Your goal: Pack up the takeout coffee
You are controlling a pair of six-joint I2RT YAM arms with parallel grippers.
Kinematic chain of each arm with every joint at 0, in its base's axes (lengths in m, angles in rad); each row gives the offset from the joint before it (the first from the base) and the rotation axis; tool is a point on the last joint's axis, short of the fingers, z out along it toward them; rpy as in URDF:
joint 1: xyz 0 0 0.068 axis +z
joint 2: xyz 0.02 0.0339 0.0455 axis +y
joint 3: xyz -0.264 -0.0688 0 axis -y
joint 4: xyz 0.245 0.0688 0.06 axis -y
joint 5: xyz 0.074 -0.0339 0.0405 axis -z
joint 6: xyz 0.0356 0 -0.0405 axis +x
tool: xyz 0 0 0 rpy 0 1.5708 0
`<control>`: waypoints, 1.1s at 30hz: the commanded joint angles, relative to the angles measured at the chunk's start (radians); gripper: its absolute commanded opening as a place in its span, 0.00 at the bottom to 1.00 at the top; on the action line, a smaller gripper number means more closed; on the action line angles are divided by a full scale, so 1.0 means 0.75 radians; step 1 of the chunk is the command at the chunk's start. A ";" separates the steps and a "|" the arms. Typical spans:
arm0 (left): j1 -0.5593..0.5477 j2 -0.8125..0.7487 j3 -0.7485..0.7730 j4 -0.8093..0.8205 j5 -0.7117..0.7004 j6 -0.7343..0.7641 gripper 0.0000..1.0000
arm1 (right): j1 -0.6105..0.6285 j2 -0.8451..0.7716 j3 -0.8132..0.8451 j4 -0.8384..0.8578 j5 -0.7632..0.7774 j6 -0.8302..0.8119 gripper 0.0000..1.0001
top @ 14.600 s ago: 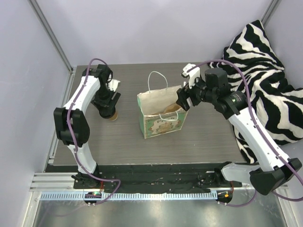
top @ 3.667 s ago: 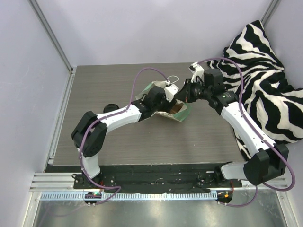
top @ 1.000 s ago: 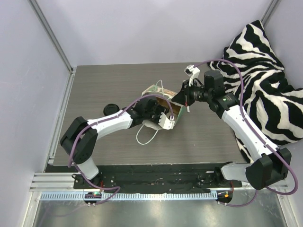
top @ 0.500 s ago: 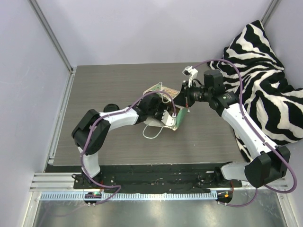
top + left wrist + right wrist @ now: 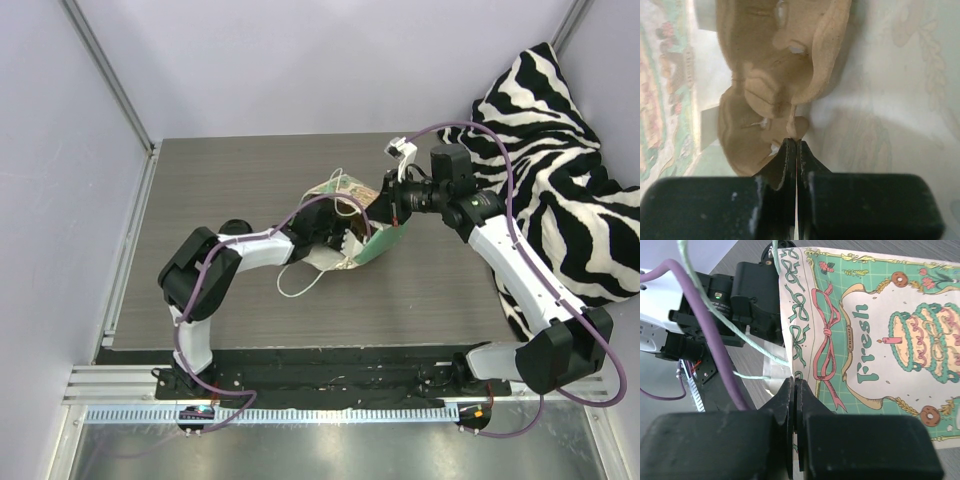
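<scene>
Grey wood-grain table (image 5: 200, 180) seen from above, with a zebra-striped cushion (image 5: 570, 150) lying against its right edge. The left arm (image 5: 250, 250) reaches across the table from the left. The right arm (image 5: 510, 250) reaches in from the right, and the two meet at the middle of the table. There a mint-green paper bag (image 5: 378, 240) lies tipped over with its mouth toward the left arm; its printed face shows a tiered cake, a pink ribbon and the word "Fresh". The left gripper (image 5: 794, 147) is inside the bag, hidden from the top camera. Its wrist camera shows the fingers pressed together on a thin edge of the brown pulp cup carrier (image 5: 780, 65), which lies against the pale inner wall of the bag. The right gripper (image 5: 794, 387) is at the right side of the bag, its fingers pinching the paper edge beside the ribbon print. The takeout coffee (image 5: 236, 228) stands outside the bag, on the table to its left and just beside the left arm. Only its round black lid shows from above, and contact with the arm cannot be judged.
</scene>
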 commanded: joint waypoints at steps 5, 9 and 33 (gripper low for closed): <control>0.010 -0.293 -0.134 0.009 0.033 -0.027 0.00 | -0.019 0.005 0.100 0.053 0.153 -0.070 0.01; 0.008 -0.389 -0.042 -0.218 0.060 -0.121 0.00 | -0.019 0.003 0.094 0.073 0.241 -0.144 0.01; 0.118 -0.846 0.330 -0.642 0.189 -0.369 0.00 | -0.054 0.148 0.221 0.077 0.591 -0.311 0.01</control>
